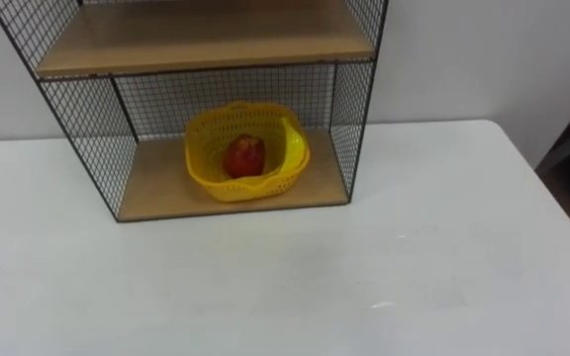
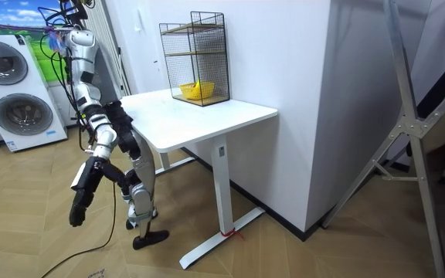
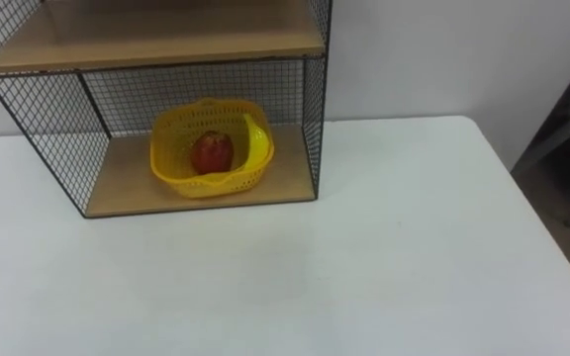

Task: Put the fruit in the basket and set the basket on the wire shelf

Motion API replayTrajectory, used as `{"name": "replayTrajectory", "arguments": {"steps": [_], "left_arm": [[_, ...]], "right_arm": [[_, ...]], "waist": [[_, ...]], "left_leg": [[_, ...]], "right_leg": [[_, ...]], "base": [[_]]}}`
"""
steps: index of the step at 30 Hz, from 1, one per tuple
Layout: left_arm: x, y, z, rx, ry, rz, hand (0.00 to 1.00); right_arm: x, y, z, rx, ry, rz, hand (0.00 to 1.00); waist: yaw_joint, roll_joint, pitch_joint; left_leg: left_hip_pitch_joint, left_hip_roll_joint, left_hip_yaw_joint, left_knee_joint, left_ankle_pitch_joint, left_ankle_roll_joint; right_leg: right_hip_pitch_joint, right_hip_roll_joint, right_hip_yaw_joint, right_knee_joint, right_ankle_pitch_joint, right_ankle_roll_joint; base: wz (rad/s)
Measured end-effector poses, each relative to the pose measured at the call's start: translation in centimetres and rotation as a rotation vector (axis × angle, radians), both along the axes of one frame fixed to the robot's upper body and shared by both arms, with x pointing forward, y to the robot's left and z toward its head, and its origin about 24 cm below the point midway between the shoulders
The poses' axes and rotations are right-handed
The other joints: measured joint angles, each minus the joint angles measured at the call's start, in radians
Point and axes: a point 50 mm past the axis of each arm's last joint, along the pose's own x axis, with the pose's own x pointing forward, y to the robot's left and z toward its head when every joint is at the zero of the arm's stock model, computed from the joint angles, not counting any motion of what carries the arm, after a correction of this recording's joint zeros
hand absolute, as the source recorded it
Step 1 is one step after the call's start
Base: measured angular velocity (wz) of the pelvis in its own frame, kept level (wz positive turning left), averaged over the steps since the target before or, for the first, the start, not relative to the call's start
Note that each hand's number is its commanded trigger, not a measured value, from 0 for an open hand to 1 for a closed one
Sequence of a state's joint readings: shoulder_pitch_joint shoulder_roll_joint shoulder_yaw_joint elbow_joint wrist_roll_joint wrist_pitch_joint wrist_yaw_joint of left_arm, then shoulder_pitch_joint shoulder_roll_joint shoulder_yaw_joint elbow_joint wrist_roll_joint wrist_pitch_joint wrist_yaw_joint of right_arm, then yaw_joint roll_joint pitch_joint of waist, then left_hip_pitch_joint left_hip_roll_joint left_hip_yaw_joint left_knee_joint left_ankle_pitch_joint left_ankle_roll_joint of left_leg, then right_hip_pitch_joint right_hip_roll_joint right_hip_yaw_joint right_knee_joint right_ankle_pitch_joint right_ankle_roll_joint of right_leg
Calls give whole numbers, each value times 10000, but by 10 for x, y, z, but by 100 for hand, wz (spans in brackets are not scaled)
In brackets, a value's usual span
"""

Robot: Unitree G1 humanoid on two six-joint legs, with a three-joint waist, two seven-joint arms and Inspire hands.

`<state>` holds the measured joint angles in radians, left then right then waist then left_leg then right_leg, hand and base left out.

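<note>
Robot stands off the tabletop's (image 1: 384,277) near corner, on the room view's left, on wood floor, w/ a stacked washer and dryer (image 2: 18,93) behind it. Body faces the tabletop, arms hang down.

Right robot hand (image 2: 78,212) dangles low, below knee level, well apart from the tabletop. It's too small from here, so can't tell if it's spread or closed. Left robot hand (image 2: 127,193) is down by the legs, same story: can't tell.

Wire shelf (image 1: 87,138) sits at the back of the tabletop against the white wall. It's black mesh on the sides and back, w/ wooden boards. Yellow basket (image 1: 245,188) is on the bottom board (image 1: 151,193), inside the lower compartment, roughly centre and a bit twd the right side, upright.

Fruit is inside the basket:
- Red fruit (image 1: 244,156) in the middle, prob an apple.
- Banana (image 1: 293,146) curved along the basket's right inner wall, just beside the red fruit.

Upper board (image 1: 206,40) is above it, w/ mesh betw the two levels at the back. Neither robot hand touches basket or shelf.
</note>
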<state>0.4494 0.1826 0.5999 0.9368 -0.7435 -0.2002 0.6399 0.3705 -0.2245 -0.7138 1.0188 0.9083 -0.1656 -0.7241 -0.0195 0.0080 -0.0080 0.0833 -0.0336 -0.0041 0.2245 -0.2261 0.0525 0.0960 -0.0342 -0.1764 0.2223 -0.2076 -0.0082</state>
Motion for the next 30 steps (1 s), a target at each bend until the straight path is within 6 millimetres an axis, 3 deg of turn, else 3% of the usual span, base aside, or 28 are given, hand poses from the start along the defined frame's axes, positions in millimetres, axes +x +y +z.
{"name": "replayTrajectory", "arguments": {"steps": [7, 12, 21, 30], "left_arm": [[10, -35, -28, -2780, 1804, -4928, 0], [33, -58, -44, -4513, 2617, -8364, 0], [64, -69, -53, -5370, 2910, -10799, 0], [94, -87, -60, -5795, 2910, -12592, 0]], "right_arm": [[13, 33, -28, 2197, 668, 2609, 0], [37, 43, -38, 3274, 1566, 6105, 0], [74, 63, -52, 4845, 2834, 11809, 0], [107, 90, -62, 5732, 2821, 15003, 0]], "waist": [[-121, -41, 9], [-109, -122, 25], [-17, -161, 97], [226, -206, 144]], "left_leg": [[109, 42, 147, -34, 3, -5], [177, 35, 194, -34, 4, 0], [171, 55, 253, -84, 3, 4], [192, 119, 438, -116, 5, 7]], "right_leg": [[61, 11, 47, 5, -3, -10], [101, 32, 161, -1, 10, -2], [84, 105, 257, -136, 77, -11], [112, 231, 426, -337, 254, -10]], "base": [[-4], [-5], [-2], [-6]]}}
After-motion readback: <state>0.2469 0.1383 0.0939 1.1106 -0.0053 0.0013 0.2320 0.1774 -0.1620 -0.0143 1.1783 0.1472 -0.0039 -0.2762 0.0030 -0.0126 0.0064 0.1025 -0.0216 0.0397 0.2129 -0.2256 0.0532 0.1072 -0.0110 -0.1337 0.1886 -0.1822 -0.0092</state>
